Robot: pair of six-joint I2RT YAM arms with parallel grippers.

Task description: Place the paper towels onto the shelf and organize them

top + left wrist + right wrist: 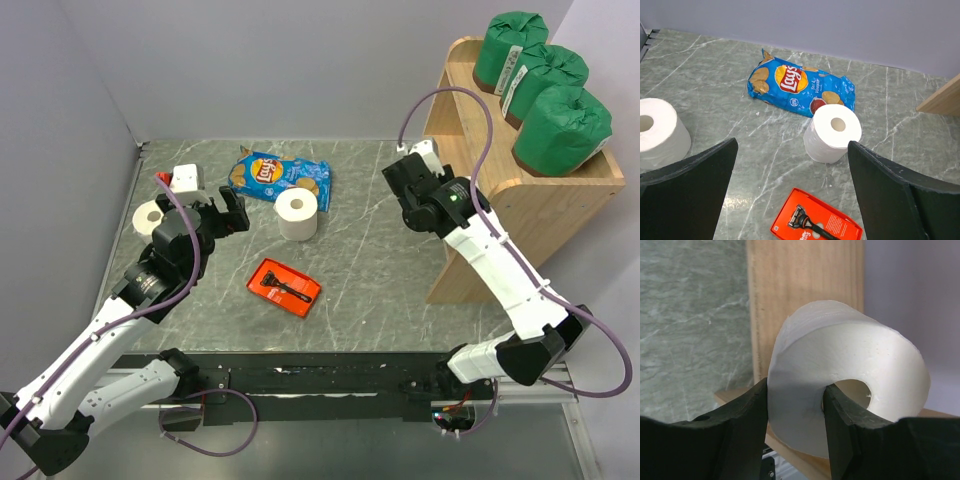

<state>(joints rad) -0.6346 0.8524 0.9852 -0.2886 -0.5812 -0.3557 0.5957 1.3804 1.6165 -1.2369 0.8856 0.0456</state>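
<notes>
only the right wrist view shows my right gripper (795, 390) clamped on a white roll (865, 355), one finger in its core, at the shelf (800, 290). the top view shows three green rolls (545, 75) on the shelf; my left gripper (792, 145) gapes well left of it, by two loose rolls (297, 213).

We see a table (380, 290) in a grey-green stone pattern veined with white, a shelf (520, 215) of pale wood grain, and walls (300, 60) of flat pale grey. Each wrapped roll (562, 128) is green with a brown band and a white label, and each bare roll (297, 214) is plain white. The bag (280, 178) is bright blue with a red-and-yellow logo and yellow chips printed on it, the tray (270, 272) is orange-red and its razor (287, 289) black, and we find the arms (500, 265) white with black joints, the left tool (792, 144) and right tool (795, 390) black, and the cables (185, 250) purple.
</notes>
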